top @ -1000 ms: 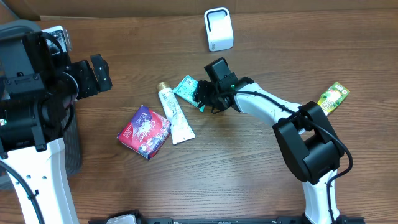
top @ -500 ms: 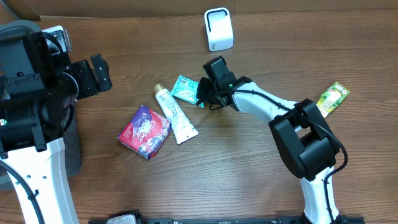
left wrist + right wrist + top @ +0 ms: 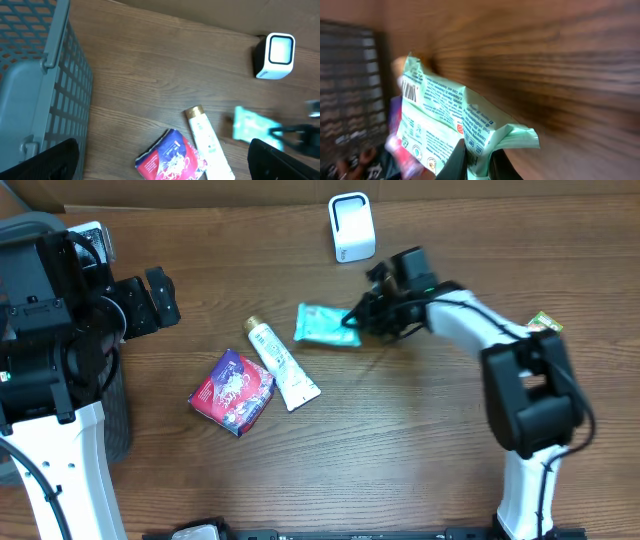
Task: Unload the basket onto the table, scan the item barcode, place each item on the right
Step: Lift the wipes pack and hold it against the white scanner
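A mint-green packet [image 3: 325,325] hangs above the table's middle, pinched at its right end by my right gripper [image 3: 362,315], which is shut on it. In the right wrist view the packet [image 3: 445,115] fills the left-middle part of the frame, its crimped end between my jaws [image 3: 479,162] and a barcode [image 3: 409,90] on its far upper corner. The white scanner [image 3: 351,226] stands at the back, a little beyond the packet; it also shows in the left wrist view, the scanner [image 3: 274,56] at top right. My left gripper [image 3: 150,300] stays open at the far left, its fingers wide apart and holding nothing.
A white tube [image 3: 283,363] and a red-purple packet [image 3: 232,390] lie left of centre. A yellow-green packet [image 3: 545,323] peeks from behind the right arm. A grey mesh basket [image 3: 35,90] stands at the left edge, cardboard along the back.
My right gripper has shut on the green packet and carried it up and to the right, away from the tube. The left arm has not moved.
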### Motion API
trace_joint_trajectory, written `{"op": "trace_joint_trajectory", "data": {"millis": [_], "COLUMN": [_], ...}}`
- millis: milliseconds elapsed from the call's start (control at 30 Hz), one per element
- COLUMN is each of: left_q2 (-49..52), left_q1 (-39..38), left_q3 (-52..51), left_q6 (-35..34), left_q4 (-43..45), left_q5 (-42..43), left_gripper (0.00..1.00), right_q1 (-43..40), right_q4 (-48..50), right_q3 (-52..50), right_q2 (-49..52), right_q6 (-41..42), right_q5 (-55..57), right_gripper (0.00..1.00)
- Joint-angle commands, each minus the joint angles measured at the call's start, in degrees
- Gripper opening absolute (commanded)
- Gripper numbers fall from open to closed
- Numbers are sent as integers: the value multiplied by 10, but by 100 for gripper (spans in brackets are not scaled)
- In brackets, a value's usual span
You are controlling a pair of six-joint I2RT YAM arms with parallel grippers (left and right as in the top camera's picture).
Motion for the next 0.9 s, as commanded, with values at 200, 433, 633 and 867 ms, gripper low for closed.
{"op": "trace_joint_trajectory", "data": {"millis": [200, 433, 633, 867], "left_q2": [1, 1, 1, 1], "left_q1": [2, 2, 2, 2], "left_q3": [8, 8, 8, 8], "left_q6": [-1, -1, -1, -1], "left_q4": [1, 1, 1, 1], "left_q5": [-5, -5, -5, -5], "left_gripper": [100, 100, 100, 99], "right_q1": [-54, -35, -15, 19], "right_q4": [-42, -55, -42, 28], "right_q3": [1, 1, 1, 1], "right_q2": [-160, -236, -254, -250], "right_q6": [-175, -195, -194, -247], "right_q5": [28, 144, 231, 463], "right_gripper": [4, 4, 4, 4]}}
